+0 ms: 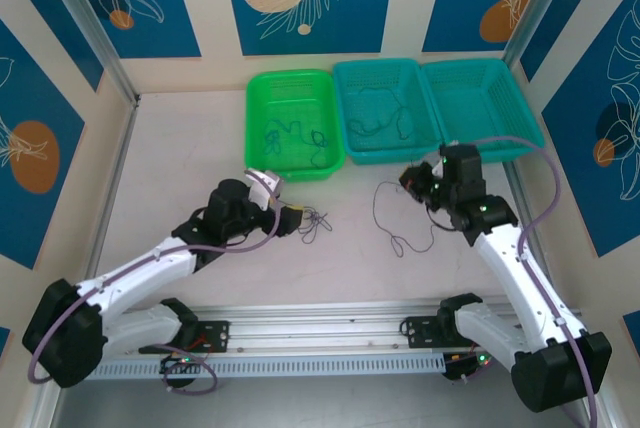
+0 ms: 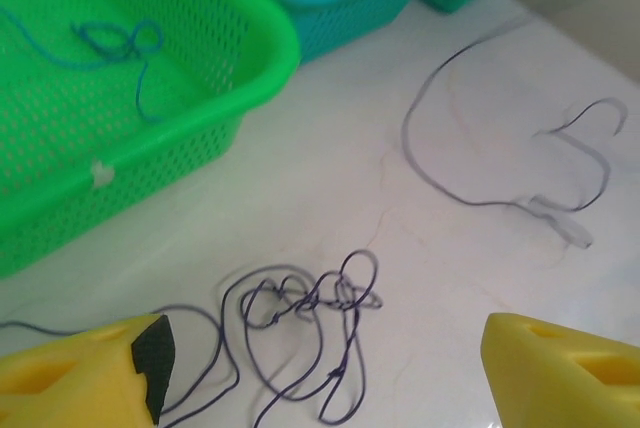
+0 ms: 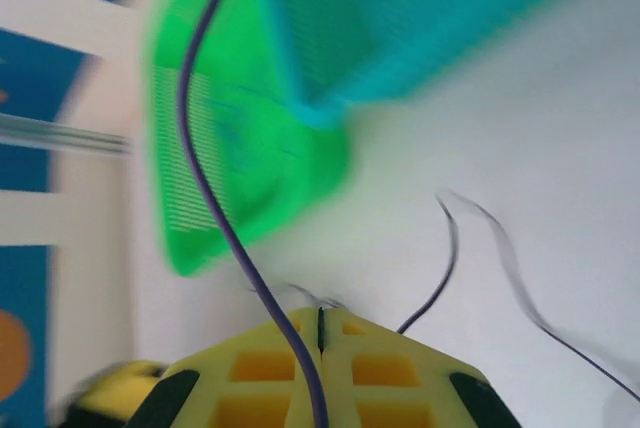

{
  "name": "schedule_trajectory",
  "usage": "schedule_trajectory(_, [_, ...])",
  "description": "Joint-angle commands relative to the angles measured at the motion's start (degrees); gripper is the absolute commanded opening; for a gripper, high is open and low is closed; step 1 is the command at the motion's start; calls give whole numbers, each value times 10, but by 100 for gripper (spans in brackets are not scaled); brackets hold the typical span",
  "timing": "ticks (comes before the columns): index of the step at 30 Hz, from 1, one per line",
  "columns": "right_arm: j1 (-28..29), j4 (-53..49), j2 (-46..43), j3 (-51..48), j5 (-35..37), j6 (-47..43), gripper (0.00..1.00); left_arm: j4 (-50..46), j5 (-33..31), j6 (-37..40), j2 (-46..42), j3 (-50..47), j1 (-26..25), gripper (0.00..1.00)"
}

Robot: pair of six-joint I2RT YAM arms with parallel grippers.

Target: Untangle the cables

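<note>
Sorting stands partly done: one blue cable (image 2: 110,43) lies in the green basket (image 2: 250,58), one dark cable (image 1: 380,118) in the teal basket (image 1: 390,156), and a knotted tangle (image 2: 310,318) sits on the table (image 1: 200,148) just ahead of the spread left gripper (image 2: 320,368). The right gripper (image 3: 320,323), pressed together, appears to pinch the loose cable (image 2: 406,133); no legible writing.

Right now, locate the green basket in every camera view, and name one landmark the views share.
Top external: green basket, upper centre.
Left wrist: upper left corner.
Right wrist: blurred, left of centre.
Shared landmark: the teal basket right beside it.
</note>
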Motion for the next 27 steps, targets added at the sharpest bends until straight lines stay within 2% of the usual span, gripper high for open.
schedule_trajectory(1, [23,-152,-27,-42,69,45,0,8,18,17,-24,-2,-4,81])
schedule_trajectory(6, [72,-193,23,-76,78,43,4,25,13,16,-3,-2,-4,81])
schedule_trajectory(8, [101,-214,50,-64,114,53,9,28,19,13,10,1,-5,81])
schedule_trajectory(9, [114,-226,60,-57,140,65,14,28,20,11,13,2,-5,81])
schedule_trajectory(11, [121,-248,82,-45,172,84,32,31,22,9,16,0,-5,81])
schedule_trajectory(12, [119,-254,90,-42,178,89,37,31,20,9,14,-1,-4,81])
schedule_trajectory(15, [115,-221,111,-43,143,75,47,31,14,10,10,-6,-4,81])
schedule_trajectory(18, [115,-175,133,-55,93,73,62,26,11,11,8,-7,-5,81])
schedule_trajectory(20, [114,-152,155,-51,73,63,68,25,11,13,7,-8,-5,81])
schedule_trajectory(21, [115,-151,163,-47,69,62,79,25,11,12,7,-8,-5,81])
schedule_trajectory(22, [116,-146,175,-42,69,59,82,25,10,12,7,-8,-4,81])
schedule_trajectory(23, [119,-144,187,-38,78,57,95,24,10,12,7,-8,-4,81])
schedule_trajectory(25, [119,-147,215,-33,109,49,100,25,9,11,6,-9,-5,81])
schedule_trajectory(27, [119,-148,243,-25,130,32,100,27,10,11,5,-9,-4,81])
